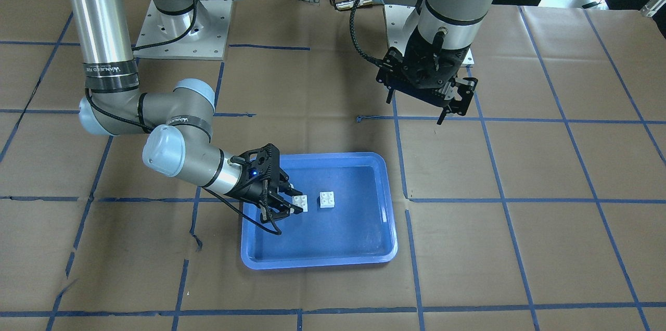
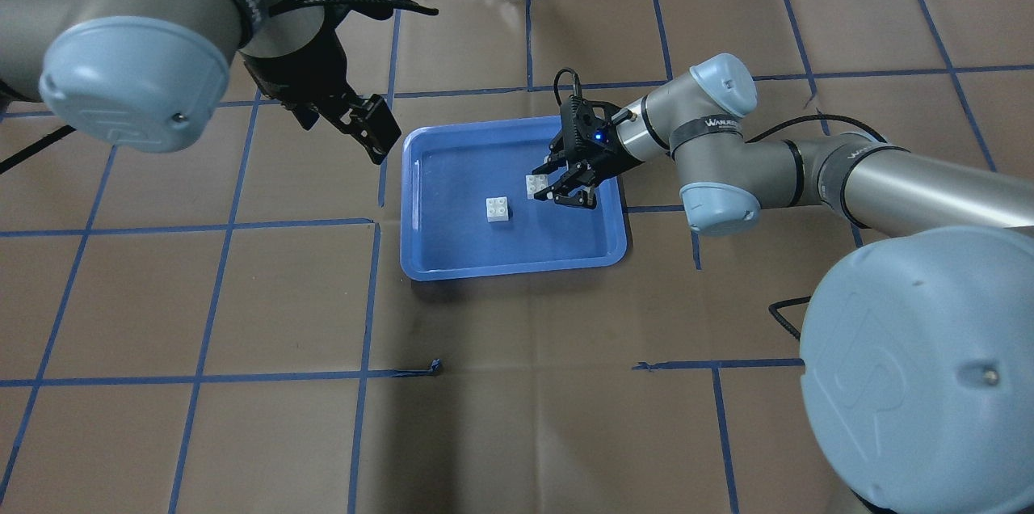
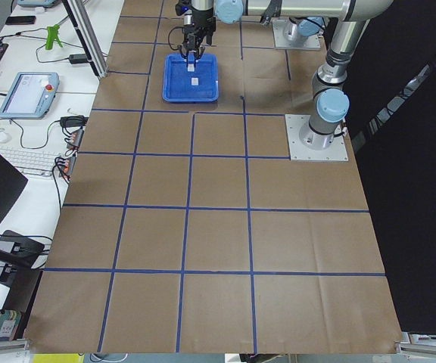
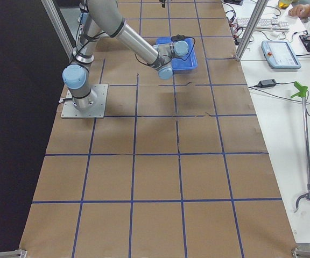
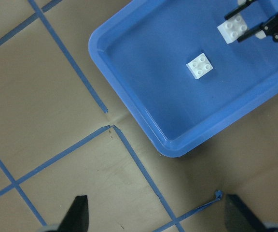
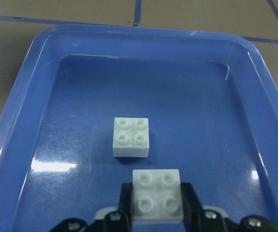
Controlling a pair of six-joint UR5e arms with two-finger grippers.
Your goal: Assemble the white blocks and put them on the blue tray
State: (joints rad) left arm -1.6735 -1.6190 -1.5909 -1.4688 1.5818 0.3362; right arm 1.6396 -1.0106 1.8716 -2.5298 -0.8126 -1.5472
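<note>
White blocks (image 1: 327,199) aren't joined yet. One lies loose on the blue tray (image 2: 452,247). The other is pinched in the right gripper (image 2: 545,187) just beside it, its base hidden, so I can't tell if it touches down. Left gripper (image 1: 416,104) hangs off-tray, fingers spread wide.

Table (image 2: 242,433) (brown-covered, blue-gridded) carries blue tray (image 2: 452,199) lying flat, near middle.
</note>
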